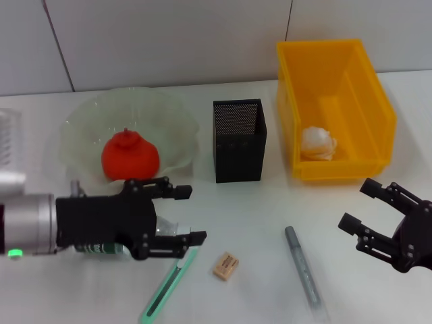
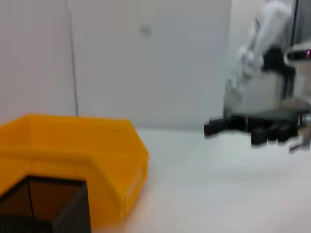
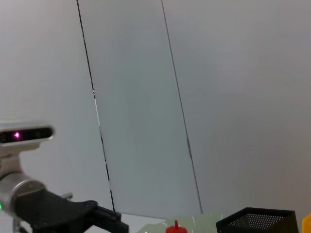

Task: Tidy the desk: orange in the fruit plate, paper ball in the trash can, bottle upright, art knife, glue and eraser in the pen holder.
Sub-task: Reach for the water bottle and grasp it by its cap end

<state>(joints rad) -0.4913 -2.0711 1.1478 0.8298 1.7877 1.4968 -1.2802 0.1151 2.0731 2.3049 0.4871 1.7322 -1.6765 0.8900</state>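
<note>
1. The left gripper (image 1: 183,214) is seen low at the near left, fingers spread above a lying bottle (image 1: 128,244), not clenched on it.
2. The right gripper (image 1: 362,206) is held released at the near right.
3. The orange (image 1: 129,156) is found in the fruit plate (image 1: 84,121), far left.
4. The paper ball (image 1: 317,143) lies in the yellow trash can (image 1: 368,101), far right.
5. The pen holder (image 1: 239,140) stands between them.
6. The art knife (image 1: 167,286), eraser (image 1: 226,266) and glue (image 1: 304,268) are laid near, on the table (image 1: 263,209).
</note>
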